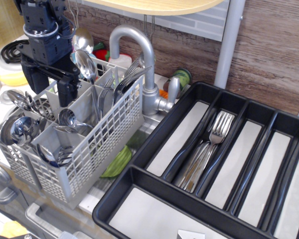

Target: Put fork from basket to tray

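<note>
Basket (84, 144): grey lattice, left; forks (127, 79) stand tines-up in far compartments for top access. Claw (52, 85): open, empty, above its left cells. Tray (154, 144): black, right; forks already lie there.

A grey metal faucet (139, 55) with a curved spout stands in the middle, and its small lever (172, 89) points up on the right side. Several steel spoons (65, 119) with round bowls stand together in the near compartments. Behind the faucet, near the wooden wall (269, 50), a green round object (182, 76) is partly hidden. A green flat thing (118, 162) lies low, under the faucet. At the far left there is a stove coil (10, 50), with a yellow object (10, 79) beside it. A grey pole (228, 40) rises at the right.
</note>
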Controlling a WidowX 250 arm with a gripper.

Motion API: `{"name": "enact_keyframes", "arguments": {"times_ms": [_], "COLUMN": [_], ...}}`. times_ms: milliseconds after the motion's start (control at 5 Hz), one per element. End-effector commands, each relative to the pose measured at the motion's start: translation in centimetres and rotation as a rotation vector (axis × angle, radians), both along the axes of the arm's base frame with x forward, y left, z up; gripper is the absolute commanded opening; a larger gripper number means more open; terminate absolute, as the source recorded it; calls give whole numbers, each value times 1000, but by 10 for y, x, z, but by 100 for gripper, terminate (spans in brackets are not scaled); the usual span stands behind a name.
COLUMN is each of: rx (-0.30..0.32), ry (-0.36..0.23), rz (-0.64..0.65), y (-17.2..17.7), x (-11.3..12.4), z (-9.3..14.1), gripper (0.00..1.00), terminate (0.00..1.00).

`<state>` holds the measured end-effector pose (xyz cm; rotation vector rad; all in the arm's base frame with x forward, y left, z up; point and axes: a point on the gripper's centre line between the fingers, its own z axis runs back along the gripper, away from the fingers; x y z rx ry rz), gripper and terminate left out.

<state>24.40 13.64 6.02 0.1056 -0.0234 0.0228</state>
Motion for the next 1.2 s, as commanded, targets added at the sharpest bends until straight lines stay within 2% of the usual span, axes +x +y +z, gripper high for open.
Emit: {"name": "enact_keyframes", "arguments": {"times_ms": [0, 200, 400, 800, 1000], "rx": [0, 44, 67, 100, 140], "ry": [0, 49, 60, 47, 33], "rz": [0, 20, 10, -11, -8], "y": [0, -16, -19, -10, 6], "x": [0, 4, 6, 9, 5], "z": [0, -7, -8, -11, -15], "gripper": [100, 100, 100, 100, 100], "terminate": [0, 0, 0, 0, 0]}}
